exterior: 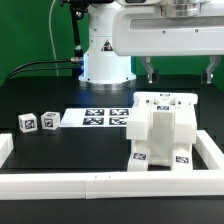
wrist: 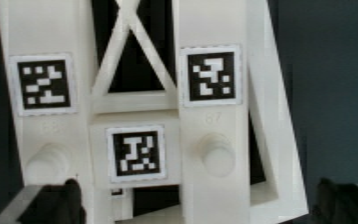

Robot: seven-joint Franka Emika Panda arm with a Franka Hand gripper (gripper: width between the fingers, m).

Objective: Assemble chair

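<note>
The blocky white chair (exterior: pixel 165 130) stands partly built at the exterior view's right, with small black-and-white tags on its sides. Two small loose white tagged blocks (exterior: pixel 27 122) (exterior: pixel 49 120) lie at the exterior view's left. My gripper (exterior: pixel 179 72) hangs above the chair, open, its two dark fingers spread wide and holding nothing. In the wrist view the chair (wrist: pixel 149 110) fills the frame, showing a crossed brace and three tags. My gripper (wrist: pixel 197 205) is open there too, with a dark fingertip at each lower corner, one on either side of the chair.
The marker board (exterior: pixel 105 117) lies flat between the loose blocks and the chair. A long white border rail (exterior: pixel 100 185) runs along the front and up both sides of the black table. The arm's white base (exterior: pixel 100 60) stands behind.
</note>
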